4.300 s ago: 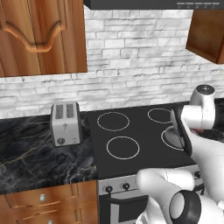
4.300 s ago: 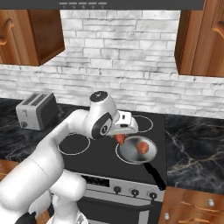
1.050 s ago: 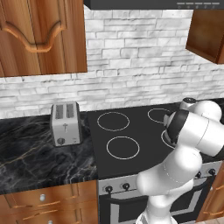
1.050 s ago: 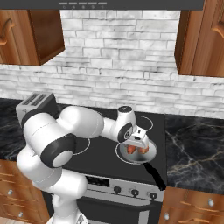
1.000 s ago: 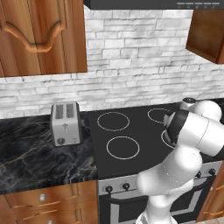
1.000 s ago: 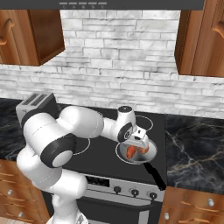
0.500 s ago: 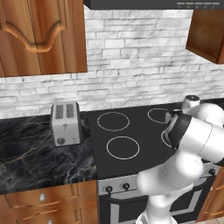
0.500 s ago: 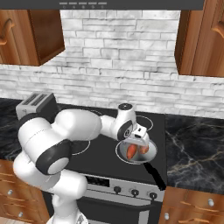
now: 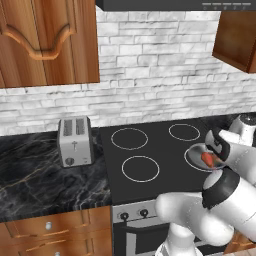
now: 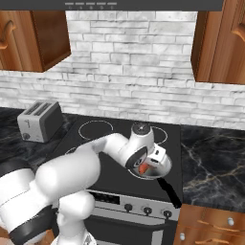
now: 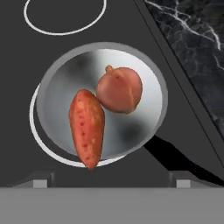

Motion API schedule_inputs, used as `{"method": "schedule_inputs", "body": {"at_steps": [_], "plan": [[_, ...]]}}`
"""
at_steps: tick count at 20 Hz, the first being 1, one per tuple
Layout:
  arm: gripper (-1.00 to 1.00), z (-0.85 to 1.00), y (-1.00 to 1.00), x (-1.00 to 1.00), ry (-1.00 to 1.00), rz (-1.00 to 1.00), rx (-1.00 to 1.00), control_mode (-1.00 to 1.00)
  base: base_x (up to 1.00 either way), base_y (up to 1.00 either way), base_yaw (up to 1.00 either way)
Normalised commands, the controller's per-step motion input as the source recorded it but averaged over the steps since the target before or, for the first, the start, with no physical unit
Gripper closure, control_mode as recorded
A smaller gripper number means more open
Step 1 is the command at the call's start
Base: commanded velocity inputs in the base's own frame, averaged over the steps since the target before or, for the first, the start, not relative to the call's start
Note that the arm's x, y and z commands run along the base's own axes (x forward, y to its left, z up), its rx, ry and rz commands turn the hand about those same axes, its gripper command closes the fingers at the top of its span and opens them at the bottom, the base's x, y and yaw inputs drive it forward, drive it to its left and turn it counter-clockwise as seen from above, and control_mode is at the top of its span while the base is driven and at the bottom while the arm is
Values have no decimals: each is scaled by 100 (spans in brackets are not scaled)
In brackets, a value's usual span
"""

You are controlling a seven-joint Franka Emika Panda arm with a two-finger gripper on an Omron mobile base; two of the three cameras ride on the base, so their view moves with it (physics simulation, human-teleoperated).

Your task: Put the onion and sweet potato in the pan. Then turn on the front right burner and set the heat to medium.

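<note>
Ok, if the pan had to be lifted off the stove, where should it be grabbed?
By the long black handle, probably from above across its width. It sticks straight out past the pan rim, clear of the sweet potato and onion inside.

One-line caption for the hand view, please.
Open end effector above the pan, where the sweet potato and onion lie touching.
</note>
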Motion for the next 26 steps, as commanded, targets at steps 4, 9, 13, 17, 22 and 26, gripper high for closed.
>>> {"method": "schedule_inputs", "body": {"at_steps": [4, 9, 13, 17, 22, 26], "plan": [[-100, 24, -40, -35, -20, 0, 13, -100, 0, 0, 0], [-100, 44, -59, -49, -15, 0, 1, -100, 0, 0, 0], [-100, 7, -48, -74, -23, 1, 0, -100, 0, 0, 0], [-100, -5, -32, -72, -34, 4, 0, -100, 0, 0, 0], [-100, -11, -12, -73, -35, 4, 0, -100, 0, 0, 0], [-100, -4, 0, -80, -43, 6, -2, -100, 0, 0, 0]]}}
